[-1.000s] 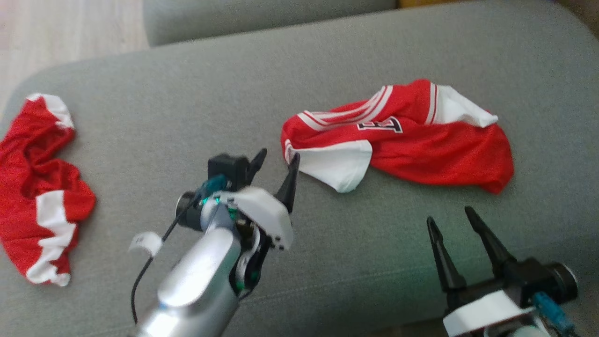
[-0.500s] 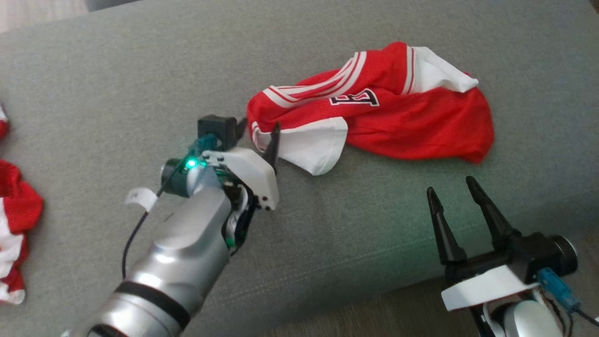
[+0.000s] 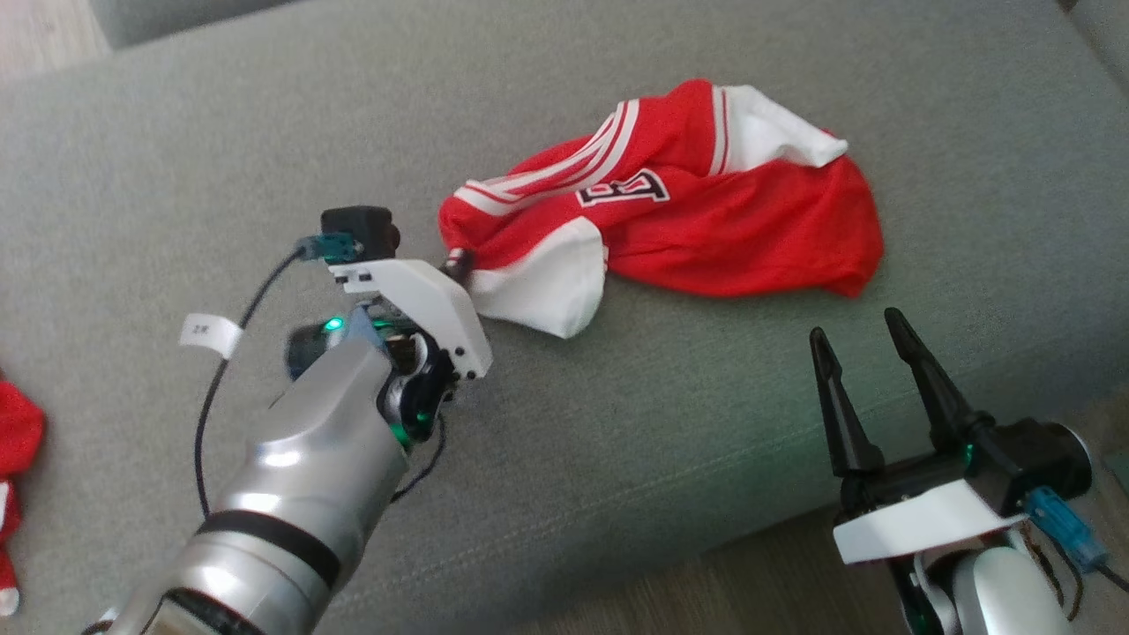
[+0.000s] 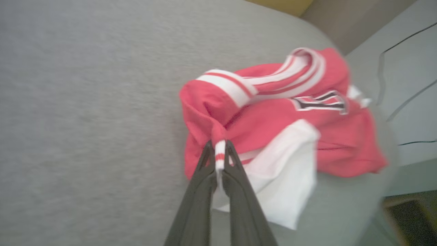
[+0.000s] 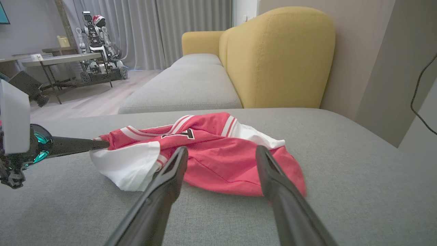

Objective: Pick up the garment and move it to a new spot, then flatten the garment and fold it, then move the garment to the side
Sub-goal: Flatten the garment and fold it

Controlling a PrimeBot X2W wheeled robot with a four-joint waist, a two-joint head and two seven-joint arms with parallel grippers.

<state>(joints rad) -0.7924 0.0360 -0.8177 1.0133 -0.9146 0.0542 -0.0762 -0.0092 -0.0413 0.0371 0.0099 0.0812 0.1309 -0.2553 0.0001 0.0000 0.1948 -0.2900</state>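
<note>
The red-and-white jersey (image 3: 706, 229) lay crumpled on the grey sofa cushion (image 3: 617, 459), looking limp and light. The left gripper (image 4: 219, 150) was clamped on its striped trim, seemingly a sound hold; the right gripper (image 3: 856, 326) waited, spread wide.

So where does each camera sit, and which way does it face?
Head: on the head, looking down at a shirt on a sofa; left gripper and right gripper show.
Left wrist: looks along the shut left gripper, pinching the shirt's edge.
Right wrist: low, facing the shirt past the open right gripper.
All share the shirt.
</note>
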